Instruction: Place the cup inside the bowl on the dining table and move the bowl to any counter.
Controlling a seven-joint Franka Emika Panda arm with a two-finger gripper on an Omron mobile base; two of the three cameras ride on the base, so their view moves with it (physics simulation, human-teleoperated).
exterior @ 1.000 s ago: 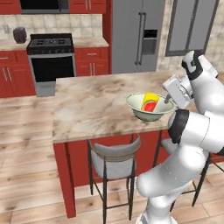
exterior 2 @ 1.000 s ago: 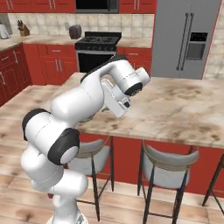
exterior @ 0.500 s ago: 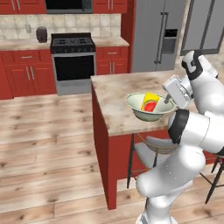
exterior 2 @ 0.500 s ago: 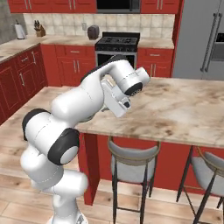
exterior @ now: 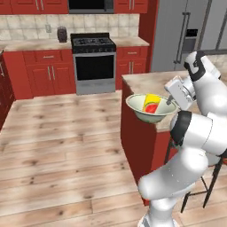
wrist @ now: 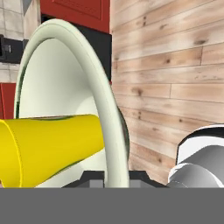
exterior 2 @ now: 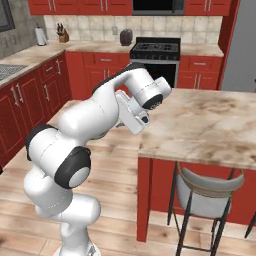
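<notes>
**Bowl in my grip, counter off to my left**

My pincer (exterior: 170,101) is pinched narrow on the rim of the wide, shallow pale green-white bowl (exterior: 142,113), at the side of the bowl nearest my wrist. In the hand view that rim (wrist: 111,131) runs straight up between my two dark fingertips (wrist: 94,178), so the hold looks firm to me, though it is a hold on one edge only.

The small yellow cylindrical cup with the red mark (exterior: 152,103) sits inside the bowl, leaning against its wall. That half of the job I judge finished.

I carry the bowl in the air, level, out past the corner of the long island with the beige-brown veined marble top and red base (exterior 2: 210,125). It touches nothing below.

What the coming move turns on: the beige speckled marble countertop over red cabinets (exterior: 26,45) lies well apart from the bowl, across the wooden floor (exterior: 62,146), ahead and to my left, beside the black stove (exterior: 94,62). The bowl hangs out from my pincer toward that same side, so it would lead the way there. I judge the risk is tilt, since the leaning cup could tip out.
</notes>
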